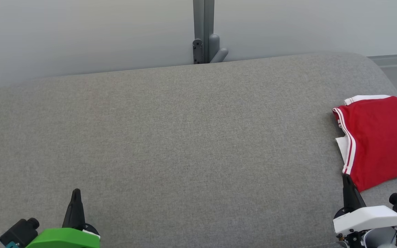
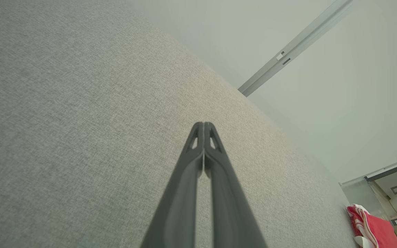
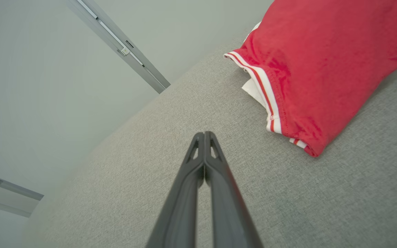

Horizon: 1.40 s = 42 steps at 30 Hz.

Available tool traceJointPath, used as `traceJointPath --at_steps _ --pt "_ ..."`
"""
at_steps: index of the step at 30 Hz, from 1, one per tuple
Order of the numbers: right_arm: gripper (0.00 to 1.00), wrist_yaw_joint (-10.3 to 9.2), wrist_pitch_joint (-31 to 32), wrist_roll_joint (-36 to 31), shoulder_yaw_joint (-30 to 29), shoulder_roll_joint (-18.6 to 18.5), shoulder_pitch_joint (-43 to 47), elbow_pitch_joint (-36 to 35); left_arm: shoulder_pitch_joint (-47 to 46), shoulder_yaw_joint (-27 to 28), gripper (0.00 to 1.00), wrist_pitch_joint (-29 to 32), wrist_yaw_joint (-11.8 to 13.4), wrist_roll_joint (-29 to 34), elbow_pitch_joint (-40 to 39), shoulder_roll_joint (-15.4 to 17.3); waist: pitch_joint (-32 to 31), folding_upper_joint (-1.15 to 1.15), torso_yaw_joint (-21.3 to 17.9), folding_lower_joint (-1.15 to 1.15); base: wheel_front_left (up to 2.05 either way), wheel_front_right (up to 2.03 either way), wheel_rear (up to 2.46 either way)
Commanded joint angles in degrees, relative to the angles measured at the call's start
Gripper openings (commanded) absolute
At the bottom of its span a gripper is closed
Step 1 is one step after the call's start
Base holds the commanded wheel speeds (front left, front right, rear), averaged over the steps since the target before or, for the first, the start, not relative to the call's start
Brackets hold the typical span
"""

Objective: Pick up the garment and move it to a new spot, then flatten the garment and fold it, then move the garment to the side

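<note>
The red garment (image 1: 381,137) lies bunched at the right edge of the head view, cut off by the frame, on a broad grey fabric surface (image 1: 184,137). A white band with thin red stripes runs down its left side, and a bit of white cloth (image 1: 340,146) pokes out from under that edge. In the right wrist view the same garment (image 3: 322,69) fills the upper right, its striped hem facing the fingers.

Just below the garment's lower left corner in the head view sits the right gripper (image 1: 346,177), at the lower right of the frame. Its two dark fingers are pressed together with nothing between them; the right wrist view shows the tips near the cloth but apart from it.

Well away, at the lower left of the head view, the left gripper (image 1: 76,191) is likewise clenched and empty, pointing over bare grey fabric.

Beyond the surface stands a pale wall (image 1: 81,34), with a grey post (image 1: 203,31) at top centre.
</note>
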Motion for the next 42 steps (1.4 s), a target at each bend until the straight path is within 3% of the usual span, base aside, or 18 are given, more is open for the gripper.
traceJointPath --at_steps 1,42 --pt "0.00 -0.02 0.5 2.2 -0.1 -0.5 -1.7 -0.9 -1.6 0.3 0.00 0.4 -0.1 -2.2 -0.9 0.3 0.0 0.00 0.0 0.00 0.00 0.00 0.00" --pt "0.00 -0.03 7.2 31.2 -0.4 -0.7 -4.6 -0.7 -4.9 1.8 0.00 7.1 -0.1 -27.3 -2.1 0.5 0.0 0.00 -0.8 0.00 0.00 0.00 0.00"
